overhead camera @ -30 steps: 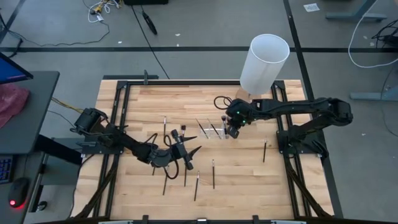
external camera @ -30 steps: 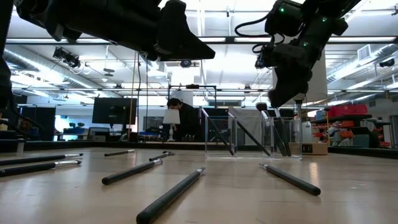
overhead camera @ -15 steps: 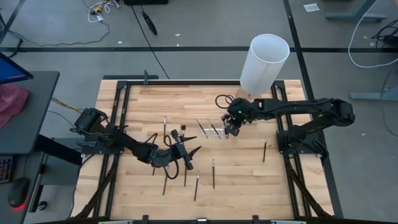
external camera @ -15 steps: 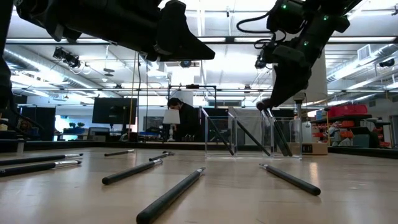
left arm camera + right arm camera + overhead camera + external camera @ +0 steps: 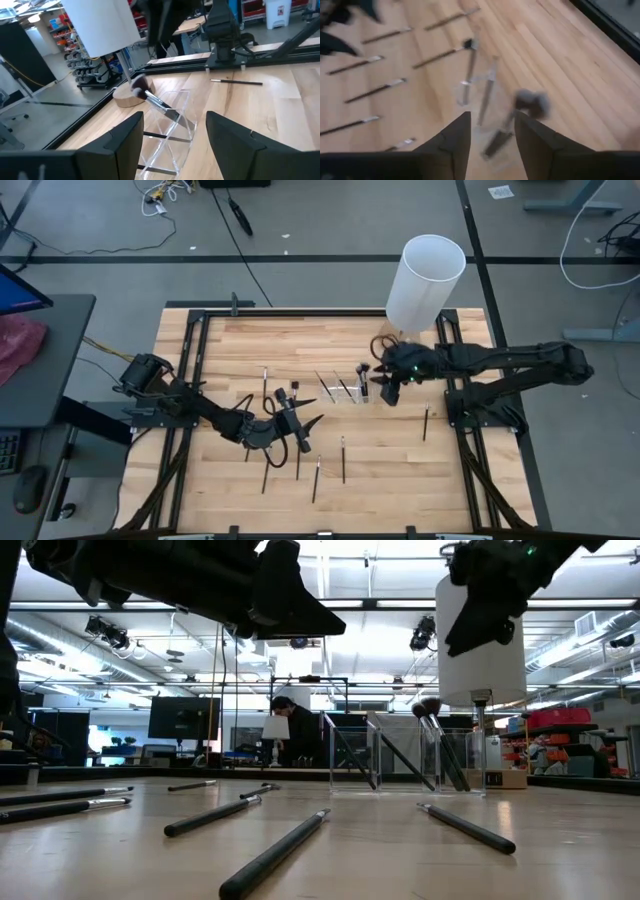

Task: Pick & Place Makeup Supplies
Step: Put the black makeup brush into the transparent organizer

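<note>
My right gripper (image 5: 388, 392) hangs above the table just to the 3 o'clock side of the clear holder (image 5: 345, 389), its fingers (image 5: 455, 142) parted with nothing between them. In my right wrist view I look down between them at the holder (image 5: 485, 95) and the fluffy-tipped brush (image 5: 527, 102) leaning in it. From the low camera that brush (image 5: 432, 720) stands tilted in the holder's (image 5: 400, 755) right-hand compartment with another slim handle beside it, while more dark handles lean in the left-hand and middle compartments.

My left gripper (image 5: 300, 425) hovers over the table toward 7 o'clock from the holder, fingers spread and empty; in its wrist view both dark fingers (image 5: 125, 145) frame the holder (image 5: 167, 135) and the brush (image 5: 150, 97) resting in it.

The other makeup brushes lie flat on the wooden table (image 5: 230, 340). One (image 5: 425, 422) lies alone at about 4 o'clock from the holder, near the right arm's base. Several (image 5: 342, 459) are scattered at 6 to 7 o'clock around my left gripper, and one (image 5: 265, 381) lies at 9 o'clock. The white cylinder lamp (image 5: 425, 280) stands at roughly 1 o'clock from the holder, at the table's far edge. A person (image 5: 290, 730) shows in the room far behind the table.
</note>
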Controlling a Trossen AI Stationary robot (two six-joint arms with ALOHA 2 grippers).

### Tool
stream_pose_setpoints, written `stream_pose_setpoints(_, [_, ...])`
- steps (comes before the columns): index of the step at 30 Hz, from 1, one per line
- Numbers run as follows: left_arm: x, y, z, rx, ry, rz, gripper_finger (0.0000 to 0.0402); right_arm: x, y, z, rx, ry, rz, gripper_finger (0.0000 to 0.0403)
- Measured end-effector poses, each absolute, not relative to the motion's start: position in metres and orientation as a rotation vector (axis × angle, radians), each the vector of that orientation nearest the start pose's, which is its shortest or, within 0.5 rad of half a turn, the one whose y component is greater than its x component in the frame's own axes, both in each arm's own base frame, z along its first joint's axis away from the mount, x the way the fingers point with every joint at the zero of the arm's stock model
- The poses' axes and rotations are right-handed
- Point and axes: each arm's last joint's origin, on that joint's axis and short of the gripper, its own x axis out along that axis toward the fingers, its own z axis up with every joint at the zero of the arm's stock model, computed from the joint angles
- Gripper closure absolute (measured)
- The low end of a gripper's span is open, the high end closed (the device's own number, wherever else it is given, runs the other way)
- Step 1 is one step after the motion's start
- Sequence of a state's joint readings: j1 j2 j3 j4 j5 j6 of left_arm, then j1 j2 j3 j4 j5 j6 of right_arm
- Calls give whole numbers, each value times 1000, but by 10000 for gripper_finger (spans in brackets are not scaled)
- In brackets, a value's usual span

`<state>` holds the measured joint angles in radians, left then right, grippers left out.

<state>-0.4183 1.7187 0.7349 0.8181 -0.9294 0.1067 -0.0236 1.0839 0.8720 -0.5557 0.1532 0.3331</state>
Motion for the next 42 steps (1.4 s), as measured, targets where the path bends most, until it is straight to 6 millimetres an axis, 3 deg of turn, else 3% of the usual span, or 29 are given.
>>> stream_pose_setpoints(7, [305,-114,183,192,147,616,182,218,38,237,296,638,-122,248])
stream_pose_setpoints(12, [293,-119,203,100,107,622,182,202,70,202,360,617,-7,248])
stream_pose_setpoints(16, [277,-117,220,-18,136,543,182,187,88,180,391,604,88,248])
stream_pose_setpoints(21, [253,-102,224,-201,307,482,182,171,98,162,426,508,97,248])
stream_pose_setpoints(25, [232,-88,216,-326,510,515,182,164,96,151,422,440,53,248])
stream_pose_setpoints(30, [210,-73,200,-410,691,714,182,160,91,144,406,405,-25,248])
stream_pose_setpoints(35, [205,-64,180,-427,744,845,174,159,89,143,390,384,-77,248])
stream_pose_setpoints(42, [209,-48,143,-475,642,977,144,159,88,144,373,367,-106,248])
